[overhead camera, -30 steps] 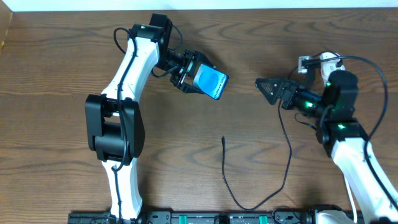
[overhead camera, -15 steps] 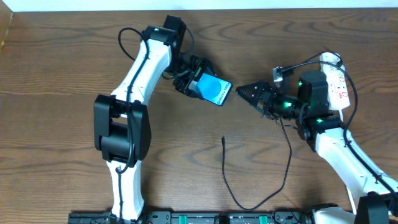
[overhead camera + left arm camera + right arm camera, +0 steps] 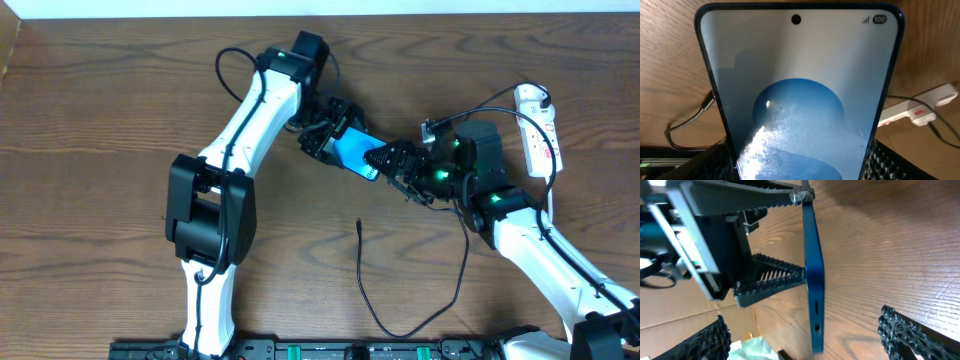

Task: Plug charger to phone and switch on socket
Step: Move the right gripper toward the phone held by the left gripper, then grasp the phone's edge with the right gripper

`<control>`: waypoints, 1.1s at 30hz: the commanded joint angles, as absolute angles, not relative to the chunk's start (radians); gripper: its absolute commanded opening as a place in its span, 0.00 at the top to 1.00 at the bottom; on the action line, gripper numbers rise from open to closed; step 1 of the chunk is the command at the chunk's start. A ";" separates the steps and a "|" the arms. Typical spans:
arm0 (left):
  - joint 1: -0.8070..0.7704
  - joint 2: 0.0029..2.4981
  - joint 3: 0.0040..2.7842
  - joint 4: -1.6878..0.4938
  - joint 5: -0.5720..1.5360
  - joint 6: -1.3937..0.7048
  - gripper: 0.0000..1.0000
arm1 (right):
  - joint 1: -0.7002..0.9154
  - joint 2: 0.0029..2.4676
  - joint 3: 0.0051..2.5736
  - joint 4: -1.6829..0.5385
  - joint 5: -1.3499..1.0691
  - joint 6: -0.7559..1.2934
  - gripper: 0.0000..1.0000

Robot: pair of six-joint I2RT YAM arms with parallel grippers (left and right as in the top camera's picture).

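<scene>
Two claws: meeting over mid-table (image 3: 100,150), phone between them.
Left claw (image 3: 340,143): gripping phone (image 3: 356,153) by both long sides, screen glowing blue.
Right claw (image 3: 384,160): jaws standing wide open, straddling phone's free end, not touching it.
Charger (image 3: 362,272): lying loose on table below phone, tip pointing up, apart from phone.
Socket (image 3: 541,135): lying at far right, beside right arm.

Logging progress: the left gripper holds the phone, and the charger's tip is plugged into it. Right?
No. The left gripper holds the phone, but the charger's tip lies free on the table, apart from it; the overhead view shows this.
</scene>
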State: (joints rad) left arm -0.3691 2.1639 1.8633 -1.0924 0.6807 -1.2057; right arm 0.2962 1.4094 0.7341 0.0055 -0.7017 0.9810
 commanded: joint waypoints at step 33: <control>-0.490 2.130 1.889 -1.095 0.687 -1.259 0.93 | 0.356 1.414 0.751 -0.106 -0.447 0.907 0.61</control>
State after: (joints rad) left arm -0.4866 2.1639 1.8633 -1.0924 0.6773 -1.2449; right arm 0.3511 1.4094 0.7341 -0.0978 -0.4706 0.9123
